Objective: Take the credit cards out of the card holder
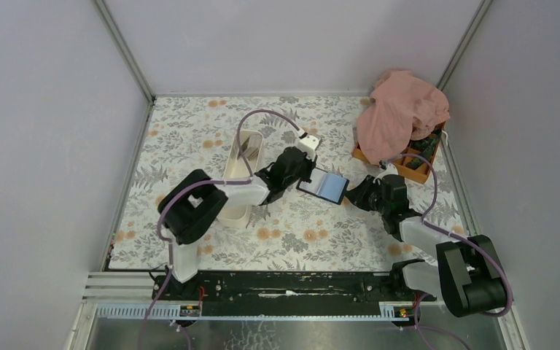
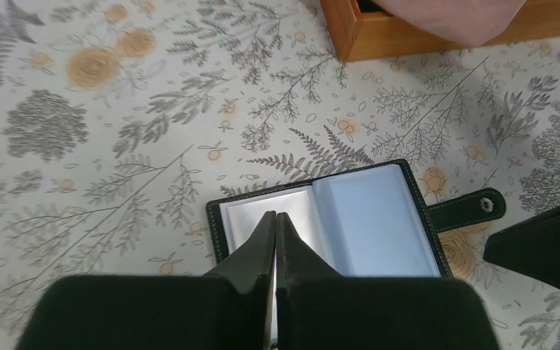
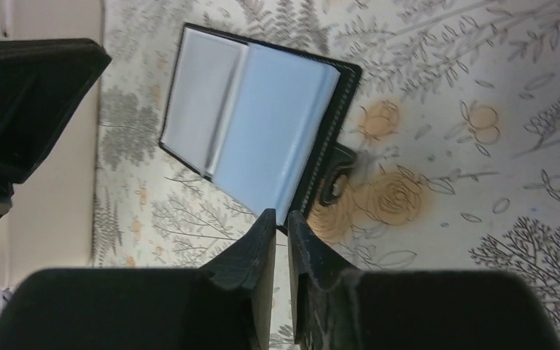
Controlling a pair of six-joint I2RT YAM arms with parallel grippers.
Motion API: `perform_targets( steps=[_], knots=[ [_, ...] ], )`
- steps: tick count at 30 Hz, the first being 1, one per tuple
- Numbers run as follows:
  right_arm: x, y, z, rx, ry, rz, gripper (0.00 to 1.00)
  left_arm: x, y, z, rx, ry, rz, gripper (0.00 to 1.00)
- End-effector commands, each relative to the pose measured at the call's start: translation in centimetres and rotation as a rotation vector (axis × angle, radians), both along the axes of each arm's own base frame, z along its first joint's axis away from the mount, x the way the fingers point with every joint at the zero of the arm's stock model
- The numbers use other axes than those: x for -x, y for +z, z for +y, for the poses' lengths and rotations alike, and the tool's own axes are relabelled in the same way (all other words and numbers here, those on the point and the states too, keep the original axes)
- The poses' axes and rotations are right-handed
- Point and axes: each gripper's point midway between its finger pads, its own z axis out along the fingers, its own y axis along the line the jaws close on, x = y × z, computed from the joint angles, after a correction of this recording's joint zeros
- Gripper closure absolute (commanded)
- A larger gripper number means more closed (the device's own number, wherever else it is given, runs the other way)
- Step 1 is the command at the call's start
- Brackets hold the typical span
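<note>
- Top view is showing the holder (image 1: 323, 185) lying open on the flowery cloth (image 1: 189, 124), between the two arms.
- Over its left page, the left gripper (image 2: 275, 219) is squeezing tight shut. I cannot tell if it is pinching a card.
- At the holder's corner, the right gripper (image 3: 278, 216) is sitting with fingers nearly together. I cannot tell if it is holding anything.
- If nothing is pinning the holder down, a pull could be dragging or lifting it whole.
- With both grippers working so close, they could be bumping together.
</note>
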Motion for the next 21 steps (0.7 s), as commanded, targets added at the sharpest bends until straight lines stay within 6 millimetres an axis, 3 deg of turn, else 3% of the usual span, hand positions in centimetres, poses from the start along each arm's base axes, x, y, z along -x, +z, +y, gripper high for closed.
perform_targets(
  steps=[1,7,12,16,21],
  knots=[
    [-0.3,-0.8,-0.8,0.056,-0.017,0.018,0.81,-2.3,-1.9,-1.6,0.037,-0.009,0.054,1.0],
    [-0.4,-1.3,-0.4,0.051,0.008,0.036,0.81,-6.1,-2.5,-2.3,0.03,0.01,0.041,1.0],
    [-0.3,-1.3,-0.1,0.041,0.023,0.027,0.82,-7.6,-4.9,-2.6,-0.052,0.013,0.083,1.0],
    [-0.2,-1.1,0.1,0.035,0.035,0.02,0.81,-7.2,-5.1,-3.0,-0.054,-0.027,0.091,1.0],
    [-0.2,-0.7,0.0,0.034,0.036,0.008,0.82,-4.2,-6.9,-3.6,-0.04,-0.108,0.24,1.0]
  ],
)
